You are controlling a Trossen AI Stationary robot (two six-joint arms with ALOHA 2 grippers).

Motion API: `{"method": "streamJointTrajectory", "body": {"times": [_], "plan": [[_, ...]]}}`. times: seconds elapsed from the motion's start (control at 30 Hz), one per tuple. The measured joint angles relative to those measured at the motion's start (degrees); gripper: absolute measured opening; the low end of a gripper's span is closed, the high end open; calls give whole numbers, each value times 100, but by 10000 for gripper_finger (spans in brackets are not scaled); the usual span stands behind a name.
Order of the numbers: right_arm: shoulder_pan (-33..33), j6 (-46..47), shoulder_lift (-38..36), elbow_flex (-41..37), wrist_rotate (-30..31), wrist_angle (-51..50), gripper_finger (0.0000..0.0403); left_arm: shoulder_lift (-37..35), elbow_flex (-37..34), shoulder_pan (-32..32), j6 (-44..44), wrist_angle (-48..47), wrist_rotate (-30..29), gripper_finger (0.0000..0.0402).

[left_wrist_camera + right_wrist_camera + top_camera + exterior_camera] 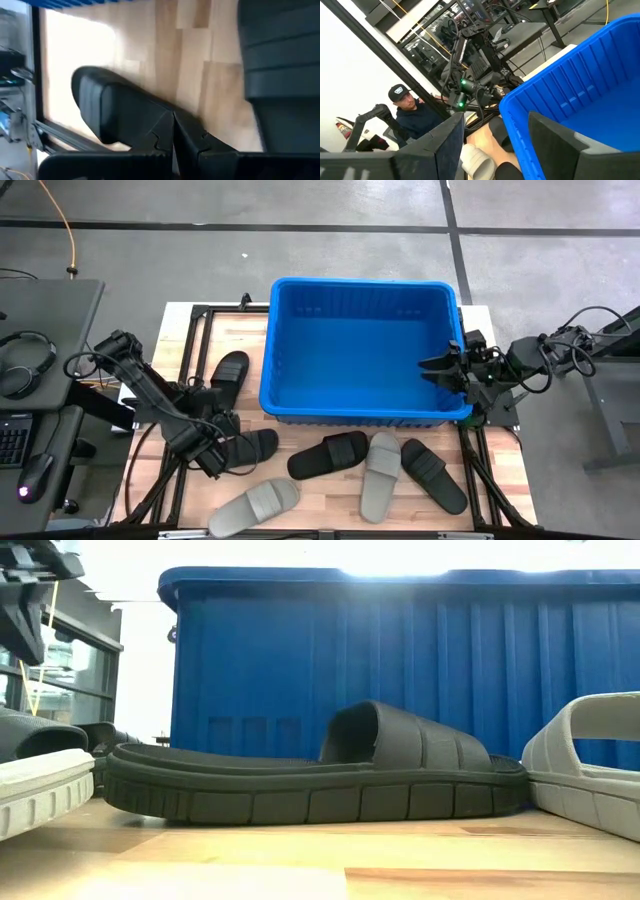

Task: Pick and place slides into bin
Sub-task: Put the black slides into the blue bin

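**Inspector:** Nearest the low camera is a black slide (310, 780) lying flat on the table (330, 865), with the bin's outer wall directly behind it. Taking the table from the left: one black slide (229, 370) lies beside the bin's left wall, and another (252, 446) sits just below it by the left gripper.

**Clerk:** State of that left gripper?

**Inspector:** The left gripper (213, 463) is low over the table, at the heel end of that second black slide. Its wrist view shows the two fingertips pressed together with nothing between them, and a black slide (115, 112) just beyond.

**Clerk:** Continuing rightward?

**Inspector:** A grey slide (256, 505) at the front edge, a black one (328, 455), a grey one (380, 474), then a black one (434, 474). Six in all, every one on the table.

**Clerk:** And the bin?

**Inspector:** The blue bin (360, 285) occupies the rear centre, and no slides are visible inside it. The right gripper (444, 369) hangs over the bin's right rim, jaws apart and empty.

**Clerk:** Progress?

**Inspector:** In my judgement, nothing is yet placed; all six slides remain to be picked.
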Motion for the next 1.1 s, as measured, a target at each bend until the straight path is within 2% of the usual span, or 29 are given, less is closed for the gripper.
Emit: {"method": "streamJointTrajectory", "body": {"times": [0.13, 0.33, 0.47, 0.6, 0.8, 0.97, 1.1], "plan": [[0, -2, 0, -1, -107, 0, 210, 0, 2, -4, 298, 142, -462, 40], [2, -52, 2, -1, -154, -60, 210, 26, -91, 1, 681, 178, -999, 137], [0, -151, 0, -1, -154, -70, 210, 28, -409, 1, 702, 164, -1018, 188], [0, -152, 1, -1, -154, -87, 210, 31, -722, 35, 595, 160, -1042, 223], [0, -151, 97, -1, -131, -87, 210, 31, -731, 644, 554, 192, -1044, 237], [0, -153, 222, -1, -155, -87, 210, 31, -731, 1448, 738, 325, -953, 220], [0, -135, 264, -3, -287, -94, 210, 31, -731, 1759, 747, 352, -952, 208]]}}
